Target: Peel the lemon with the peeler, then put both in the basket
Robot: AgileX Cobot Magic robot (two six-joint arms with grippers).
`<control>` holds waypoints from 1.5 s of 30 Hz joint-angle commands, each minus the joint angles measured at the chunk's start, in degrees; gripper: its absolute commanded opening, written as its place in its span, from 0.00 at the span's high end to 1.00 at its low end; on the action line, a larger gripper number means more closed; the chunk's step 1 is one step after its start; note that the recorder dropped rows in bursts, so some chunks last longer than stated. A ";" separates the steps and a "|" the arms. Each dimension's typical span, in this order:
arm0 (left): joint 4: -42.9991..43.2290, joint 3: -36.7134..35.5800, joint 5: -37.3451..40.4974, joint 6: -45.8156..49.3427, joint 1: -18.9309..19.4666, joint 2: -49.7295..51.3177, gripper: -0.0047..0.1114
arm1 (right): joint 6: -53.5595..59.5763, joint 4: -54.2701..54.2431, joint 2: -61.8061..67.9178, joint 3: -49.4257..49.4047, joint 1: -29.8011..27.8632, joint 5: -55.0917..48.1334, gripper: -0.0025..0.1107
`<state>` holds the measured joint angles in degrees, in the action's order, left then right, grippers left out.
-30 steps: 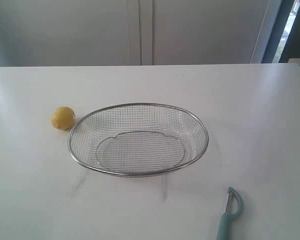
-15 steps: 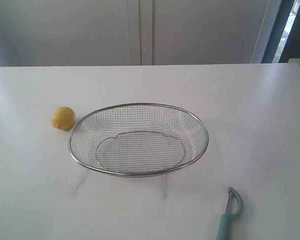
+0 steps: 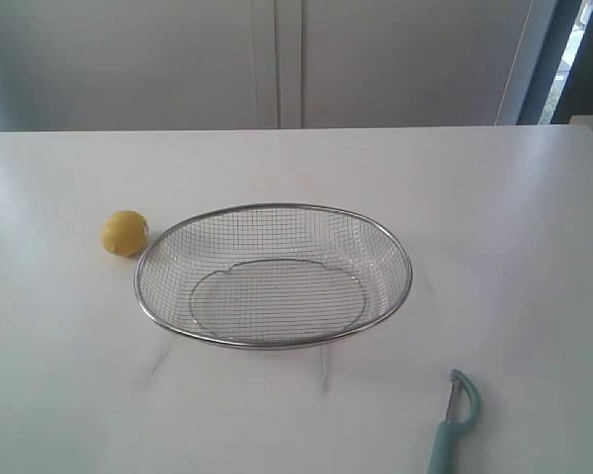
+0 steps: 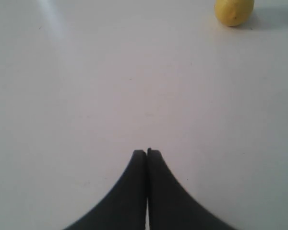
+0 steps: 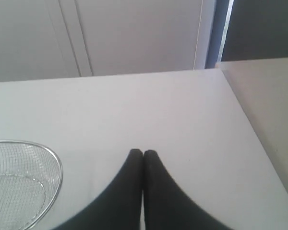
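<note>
A small yellow lemon (image 3: 125, 233) rests on the white table just left of the wire-mesh basket (image 3: 274, 208), close to its rim. The teal-handled peeler (image 3: 455, 420) lies at the front right, its head toward the basket. Neither arm shows in the exterior view. In the left wrist view my left gripper (image 4: 146, 152) is shut and empty over bare table, the lemon (image 4: 234, 10) well away from it. My right gripper (image 5: 143, 153) is shut too, holding nothing, and the basket (image 5: 55, 165) rim shows off to one side of it. The peeler is out of both wrist views.
The white table (image 3: 494, 217) ends at a far edge before pale cabinet doors (image 3: 277, 59). In the right wrist view a table edge (image 5: 240, 103) runs beside a lower grey surface.
</note>
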<state>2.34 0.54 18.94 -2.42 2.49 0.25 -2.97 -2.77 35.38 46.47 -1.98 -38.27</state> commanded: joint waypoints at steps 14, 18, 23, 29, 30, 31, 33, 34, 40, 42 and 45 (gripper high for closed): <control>-0.64 -0.54 0.18 0.08 -0.45 -0.25 0.96 | -0.34 -0.32 14.48 5.49 0.25 -17.17 0.98; -0.64 -0.54 0.18 0.08 -0.45 -0.25 0.96 | -0.77 -2.41 16.85 5.38 0.25 -18.27 0.98; -0.64 -0.54 0.18 0.08 -0.45 -0.25 0.96 | -0.77 -6.70 18.34 1.94 0.25 -18.05 0.98; -0.64 -0.54 0.18 0.08 -0.45 -0.25 0.96 | -0.23 -7.89 18.83 -3.68 0.25 -16.63 0.98; -0.64 -0.54 0.18 0.08 -0.45 -0.25 0.96 | -0.23 -7.89 18.83 -4.10 0.25 -16.52 0.98; -0.64 -0.54 0.18 0.08 -0.45 -0.25 0.96 | -0.23 -7.89 18.83 -4.26 0.25 -16.52 0.98; -0.64 -0.54 0.18 0.08 -0.45 -0.25 0.96 | -0.23 -8.16 18.83 -4.51 0.25 -16.74 0.98; -0.64 -0.54 0.18 0.08 -0.45 -0.25 0.96 | -0.23 -8.29 18.93 -4.55 0.25 -17.03 0.98; -0.64 -0.54 0.18 0.08 -0.45 -0.25 0.96 | 0.58 -8.91 19.71 -4.55 0.25 -17.71 0.98; -0.64 -0.54 0.18 0.08 -0.45 -0.25 0.96 | 1.43 -8.91 20.80 -4.55 0.25 -18.45 0.98; -0.64 -0.54 0.18 0.08 -0.45 -0.25 0.96 | 1.97 -8.91 23.02 -4.55 0.25 -19.27 0.98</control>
<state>2.34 0.54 18.94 -2.42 2.49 0.25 -2.12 -11.61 56.61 42.11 -1.76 -56.82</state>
